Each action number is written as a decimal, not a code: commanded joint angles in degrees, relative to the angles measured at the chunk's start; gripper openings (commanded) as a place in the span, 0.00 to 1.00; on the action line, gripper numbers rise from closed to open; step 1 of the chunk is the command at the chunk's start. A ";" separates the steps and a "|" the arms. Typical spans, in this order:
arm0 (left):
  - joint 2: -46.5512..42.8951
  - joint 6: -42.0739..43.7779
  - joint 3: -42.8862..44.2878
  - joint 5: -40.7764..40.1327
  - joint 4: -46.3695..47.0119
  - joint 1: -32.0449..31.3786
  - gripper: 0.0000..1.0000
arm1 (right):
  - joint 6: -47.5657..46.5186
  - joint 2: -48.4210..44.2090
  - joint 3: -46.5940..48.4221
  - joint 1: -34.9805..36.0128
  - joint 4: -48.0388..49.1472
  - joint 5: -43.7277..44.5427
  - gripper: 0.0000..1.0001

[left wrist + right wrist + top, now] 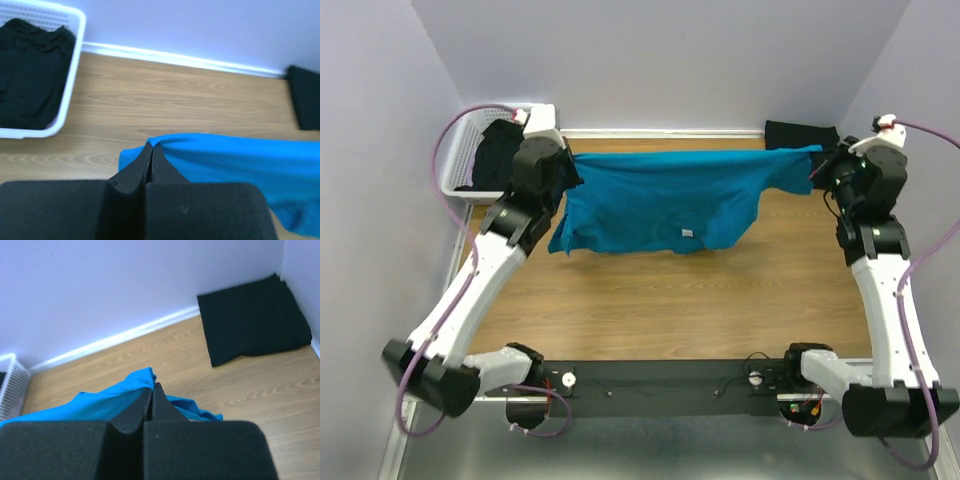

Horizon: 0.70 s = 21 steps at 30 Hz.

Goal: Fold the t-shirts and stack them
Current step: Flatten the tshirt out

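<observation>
Teal t-shirt point(660, 200) held by both pincers, spread out over the far half of the tabletop point(660, 310).

Left pincer point(151, 145) is clamped on the shirt's upper edge at its left end, with the jaws pressed together and blue cloth pinched at their tips. Right pincer point(152, 386) is clamped the same way on the upper edge at the right end. The top edge runs nearly taut between them and the rest of the shirt hangs below it, with a small white tag showing low on the cloth. The top view does not show whether the lower edge touches the wood. A folded black t-shirt point(252, 317) lies flat in the far right corner against the wall, apart from the teal one. More black t-shirts point(30, 75) sit bundled in the white lattice basket point(70, 75) at the far left, just behind the left pincer.
</observation>
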 commanded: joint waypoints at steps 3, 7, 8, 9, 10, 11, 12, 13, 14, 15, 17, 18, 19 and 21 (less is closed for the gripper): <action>18.62 5.65 4.38 2.03 -0.73 5.53 0.00 | -4.75 14.25 5.19 -0.22 -4.75 1.30 0.00; 29.28 6.62 12.56 3.70 -2.39 6.16 0.00 | -4.76 22.19 9.85 -0.22 -5.28 0.68 0.01; 30.52 6.62 13.10 4.49 -1.09 6.07 0.00 | -4.67 23.68 10.29 -0.22 -5.28 1.38 0.04; 32.53 6.79 13.54 5.89 -0.12 6.07 0.12 | -5.19 25.44 11.69 -0.22 -5.28 1.30 0.19; 33.33 6.44 13.54 6.60 1.46 6.16 0.19 | -5.37 29.28 12.22 -0.22 -5.36 1.47 0.28; 34.12 6.35 13.63 7.30 1.48 6.07 0.27 | -5.11 30.80 12.92 -0.22 -5.54 1.47 0.35; 35.44 6.09 14.32 8.53 1.30 6.07 0.40 | -4.67 32.21 13.63 -0.22 -6.24 0.43 0.45; 35.10 5.22 14.33 8.89 0.87 6.07 0.48 | -4.32 32.92 13.63 0.30 -6.51 -1.50 0.48; 34.23 4.69 13.81 9.33 1.21 6.07 0.54 | -4.14 32.49 13.29 1.09 -6.51 -4.21 0.53; 32.91 4.25 11.63 9.68 1.82 6.16 0.66 | -4.57 32.05 12.15 2.14 -6.42 -4.85 0.60; 29.67 3.19 8.72 9.42 3.14 6.16 0.74 | -6.15 31.35 11.27 6.44 -6.24 -5.03 0.64; 26.17 2.06 5.57 9.33 4.19 6.24 0.77 | -7.47 31.17 10.56 10.37 -6.24 -5.99 0.64; 24.31 1.44 3.72 9.50 4.72 6.42 0.78 | -7.65 31.17 9.95 12.24 -6.16 -7.04 0.64; 19.14 0.03 0.20 9.94 5.43 7.39 0.78 | -7.04 31.34 7.23 17.06 -5.28 -9.68 0.64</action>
